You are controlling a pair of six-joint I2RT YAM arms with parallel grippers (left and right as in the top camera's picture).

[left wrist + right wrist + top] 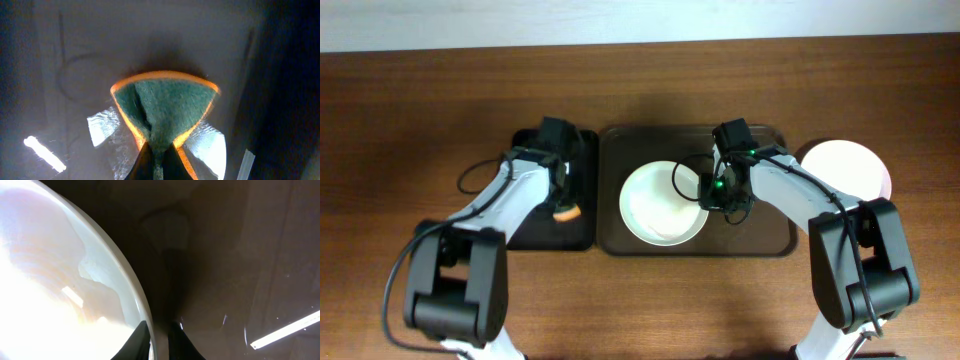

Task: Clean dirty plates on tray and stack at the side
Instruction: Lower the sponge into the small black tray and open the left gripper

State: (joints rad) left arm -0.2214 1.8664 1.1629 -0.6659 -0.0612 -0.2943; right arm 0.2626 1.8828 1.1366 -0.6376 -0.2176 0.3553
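My left end effector (156, 159) pinches an orange-green cloth (165, 107); right end effector (159, 341) clamps the right rim of a pale plate (60, 280) on the tray (770, 238).

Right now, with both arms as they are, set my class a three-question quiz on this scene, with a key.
1. True or false: the left gripper is pinching a green and orange cloth.
2. How many plates lie on the brown tray? A) none B) one C) three
3. Fill in: the right gripper has one finger on each side of the plate at its ___.
Key: 1 true; 2 B; 3 rim.
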